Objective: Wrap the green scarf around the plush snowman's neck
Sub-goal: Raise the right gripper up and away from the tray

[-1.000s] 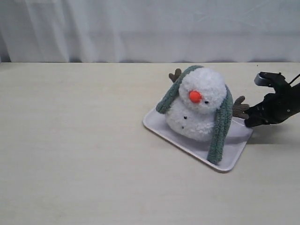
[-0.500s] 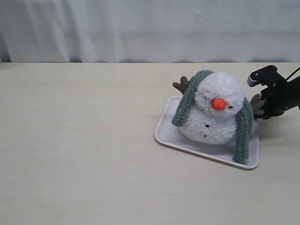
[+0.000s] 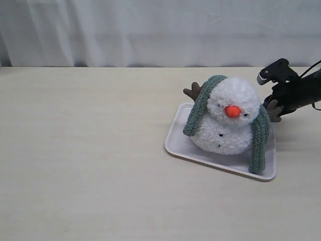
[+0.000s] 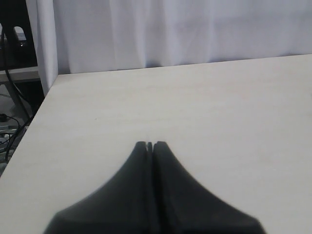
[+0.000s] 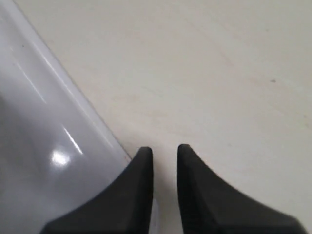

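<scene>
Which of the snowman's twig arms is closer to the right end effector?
The twig arm on the exterior view's right, beside the right end effector. The other twig arm sticks out beyond the green scarf.

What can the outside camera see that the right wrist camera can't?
Only the exterior view shows the fluffy white plush snowman with the fuzzy grey-green scarf draped behind its head, both ends hanging down, and the white curtain. Only the right wrist view shows the tips of the black right gripper slightly apart, nothing between. Both show the white rectangular tray and pale tabletop.
</scene>
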You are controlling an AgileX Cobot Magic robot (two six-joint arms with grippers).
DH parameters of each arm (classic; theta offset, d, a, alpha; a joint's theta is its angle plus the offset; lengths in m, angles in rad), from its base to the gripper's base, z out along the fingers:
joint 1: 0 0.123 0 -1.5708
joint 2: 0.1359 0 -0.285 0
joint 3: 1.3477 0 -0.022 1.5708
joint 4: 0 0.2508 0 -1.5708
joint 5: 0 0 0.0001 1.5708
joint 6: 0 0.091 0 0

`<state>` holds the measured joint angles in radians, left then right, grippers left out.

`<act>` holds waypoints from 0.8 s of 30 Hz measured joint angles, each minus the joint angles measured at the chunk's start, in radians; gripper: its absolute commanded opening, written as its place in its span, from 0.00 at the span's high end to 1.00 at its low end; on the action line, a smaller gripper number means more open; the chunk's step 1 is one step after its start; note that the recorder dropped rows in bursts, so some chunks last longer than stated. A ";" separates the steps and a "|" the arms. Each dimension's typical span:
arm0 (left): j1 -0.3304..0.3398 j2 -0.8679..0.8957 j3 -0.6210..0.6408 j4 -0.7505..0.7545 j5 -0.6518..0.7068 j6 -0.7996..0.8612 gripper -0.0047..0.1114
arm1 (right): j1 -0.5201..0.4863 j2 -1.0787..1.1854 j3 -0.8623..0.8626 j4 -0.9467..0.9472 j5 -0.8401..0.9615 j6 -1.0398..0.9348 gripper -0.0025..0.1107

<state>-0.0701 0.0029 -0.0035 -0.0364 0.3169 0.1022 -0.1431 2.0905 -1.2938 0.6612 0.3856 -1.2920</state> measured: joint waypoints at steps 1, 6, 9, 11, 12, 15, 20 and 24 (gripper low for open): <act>0.000 0.000 0.000 0.000 0.000 0.000 0.96 | 0.000 -0.009 0.000 -0.030 -0.002 0.040 0.82; 0.000 0.000 0.000 0.000 0.000 0.000 0.96 | 0.000 -0.090 0.000 -0.301 0.009 0.359 0.82; 0.000 0.000 0.000 0.000 0.000 0.000 0.96 | 0.000 -0.150 0.000 -0.433 0.058 0.542 0.82; 0.000 0.000 0.000 0.000 0.000 0.000 0.96 | 0.000 -0.193 0.000 -0.474 0.094 0.622 0.82; 0.000 0.000 0.000 0.000 0.000 0.000 0.96 | 0.000 -0.218 0.000 -0.485 0.116 0.657 0.82; 0.000 0.000 0.000 0.000 0.000 0.000 0.96 | 0.000 -0.293 0.000 -0.474 0.178 0.719 0.82; 0.000 0.000 0.000 0.020 -0.034 0.002 0.96 | 0.006 -0.421 0.000 -0.316 0.272 0.717 0.82; 0.000 0.000 0.000 -0.041 -0.211 0.002 0.96 | 0.032 -0.506 0.000 -0.144 0.351 0.649 0.82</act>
<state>-0.0701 0.0029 -0.0035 -0.0777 0.1056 0.1043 -0.1107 1.5843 -1.2938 0.5170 0.7362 -0.6428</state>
